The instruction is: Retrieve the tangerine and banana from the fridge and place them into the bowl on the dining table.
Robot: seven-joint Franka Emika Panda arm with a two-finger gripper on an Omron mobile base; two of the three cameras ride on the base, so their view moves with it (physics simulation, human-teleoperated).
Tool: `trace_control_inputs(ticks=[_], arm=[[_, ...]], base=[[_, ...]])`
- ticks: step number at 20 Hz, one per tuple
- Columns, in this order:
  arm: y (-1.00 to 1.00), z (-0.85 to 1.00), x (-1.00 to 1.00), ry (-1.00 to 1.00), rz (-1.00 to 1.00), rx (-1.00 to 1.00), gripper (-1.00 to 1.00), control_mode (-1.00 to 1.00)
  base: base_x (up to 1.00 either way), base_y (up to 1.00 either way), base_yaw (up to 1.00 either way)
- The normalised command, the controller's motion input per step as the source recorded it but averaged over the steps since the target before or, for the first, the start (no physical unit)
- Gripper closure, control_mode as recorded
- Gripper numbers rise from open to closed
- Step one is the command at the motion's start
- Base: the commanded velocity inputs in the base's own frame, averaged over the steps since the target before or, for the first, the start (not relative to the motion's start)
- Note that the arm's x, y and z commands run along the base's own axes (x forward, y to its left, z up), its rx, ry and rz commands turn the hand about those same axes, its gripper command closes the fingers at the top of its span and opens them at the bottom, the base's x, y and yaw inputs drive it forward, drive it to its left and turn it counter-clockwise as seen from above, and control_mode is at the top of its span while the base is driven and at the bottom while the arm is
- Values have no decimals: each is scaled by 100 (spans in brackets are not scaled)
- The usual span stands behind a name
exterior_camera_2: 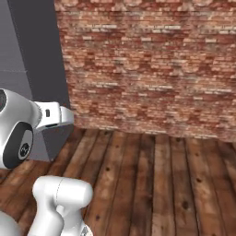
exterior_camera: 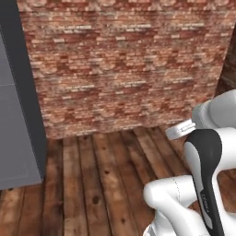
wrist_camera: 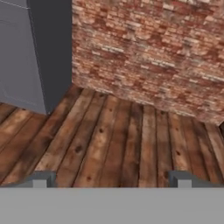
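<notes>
Gripper (wrist_camera: 109, 178): fingertips spread wide, empty, above plank floor (wrist_camera: 113, 140).
Grey unit (wrist_camera: 30, 52): upright, long axis vertical, left of brick wall (wrist_camera: 153, 57); top cut off, fridge or cabinet unclear.
Arm (exterior_camera: 207, 175): wrist partly out of frame.

Setting: corner of a domestic interior, rendered, with kitchen-style fittings. Evidence: 1 red-brown brick wall (exterior_camera: 124, 64) with pale mortar, visible in all 3 views; 1 floor of dark, knotted wooden planks (exterior_camera_2: 152, 179) meeting the foot of that wall; 1 tall grey panelled cabinet unit (wrist_camera: 30, 52) standing on the planks just left of the wall, its dark side panel abutting the brickwork.
</notes>
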Motion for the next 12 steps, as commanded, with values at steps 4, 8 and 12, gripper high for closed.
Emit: trace_control_inputs(ticks=[4, 8, 12], arm=[[0, 0, 0, 0, 0, 0, -100, 100], [0, 0, 0, 0, 0, 0, -100, 100], [0, 0, 0, 0, 0, 0, -100, 100]], base=[[62, 100, 0], [54, 100, 0], [41, 100, 0]])
